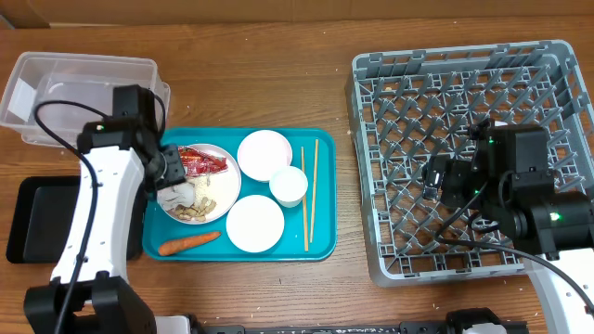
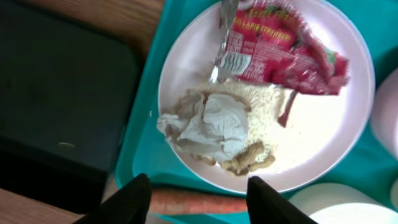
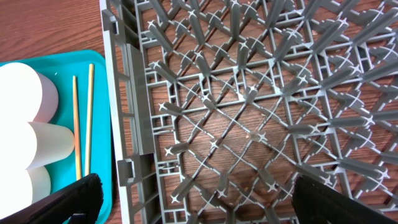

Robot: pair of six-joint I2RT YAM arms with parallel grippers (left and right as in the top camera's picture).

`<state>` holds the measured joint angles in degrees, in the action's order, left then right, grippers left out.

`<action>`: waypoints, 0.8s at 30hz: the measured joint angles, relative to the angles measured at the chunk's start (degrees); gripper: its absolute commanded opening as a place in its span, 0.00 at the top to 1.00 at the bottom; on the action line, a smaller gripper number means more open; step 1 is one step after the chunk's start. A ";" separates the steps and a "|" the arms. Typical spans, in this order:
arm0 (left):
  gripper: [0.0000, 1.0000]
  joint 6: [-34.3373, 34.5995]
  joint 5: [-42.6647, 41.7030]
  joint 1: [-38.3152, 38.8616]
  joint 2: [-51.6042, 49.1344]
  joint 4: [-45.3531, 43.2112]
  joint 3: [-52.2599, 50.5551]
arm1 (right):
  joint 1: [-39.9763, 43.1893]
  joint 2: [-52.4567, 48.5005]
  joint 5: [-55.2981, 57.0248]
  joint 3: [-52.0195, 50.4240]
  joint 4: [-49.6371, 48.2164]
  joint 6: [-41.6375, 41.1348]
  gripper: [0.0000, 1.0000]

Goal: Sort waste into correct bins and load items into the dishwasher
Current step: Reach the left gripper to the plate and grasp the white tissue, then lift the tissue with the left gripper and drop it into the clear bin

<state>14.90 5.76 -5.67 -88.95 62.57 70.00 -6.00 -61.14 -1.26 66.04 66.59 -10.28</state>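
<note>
Left wrist view: left hand [image 2: 198, 190], fingers apart, empty, over the left end of the teal tray [image 2: 138, 155]. Carrot [image 2: 186, 201]: on the tray floor, beneath the hand. Plate [image 2: 326, 140], on the tray: holds tissue [image 2: 208, 127], food scraps [image 2: 252, 158], wrapper [image 2: 280, 53]. Step, as judged: waste sorting, nothing binned yet; next move calls for descending onto the tissue and closing. Black tray [image 1: 42, 218], left of the teal tray: nothing in it. Clear tub [image 1: 83, 88], beyond the teal tray's left corner: likewise. Dish rack [image 1: 390, 111], right of the teal tray: unloaded; right hand [image 3: 199, 199] above it, fingers apart, empty.
</note>
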 measured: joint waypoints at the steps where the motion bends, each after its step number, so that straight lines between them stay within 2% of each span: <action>1: 0.37 0.04 -0.13 0.00 -0.11 -1.66 -1.75 | 0.02 0.00 0.02 0.00 -0.02 0.00 0.00; 5: 0.31 0.00 -0.44 0.00 -1.05 -7.28 -7.34 | 0.00 0.00 0.00 0.00 -0.02 0.02 0.00; 10: 0.36 -0.02 -0.59 0.00 -2.56 -11.74 -11.10 | 0.00 0.00 0.00 0.00 0.33 0.02 0.00; 14: 0.52 0.11 -0.66 0.00 -3.63 -13.49 -11.43 | 0.02 0.00 0.02 0.00 0.39 0.02 0.00; 18: 0.78 0.24 -0.83 0.00 -4.00 -13.97 -11.43 | 0.00 0.00 0.02 0.00 0.39 0.02 0.00; 20: 0.96 -0.07 -0.85 0.00 -4.33 -13.99 -11.43 | 0.02 0.00 0.02 0.00 0.42 0.02 0.00; 24: 0.96 -0.04 -0.81 0.00 -4.85 -13.99 -11.43 | 0.02 0.00 0.00 0.00 0.39 0.00 0.00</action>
<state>14.85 4.95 -5.67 -93.80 48.58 58.57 -5.98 -61.14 -1.26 66.04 66.98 -10.28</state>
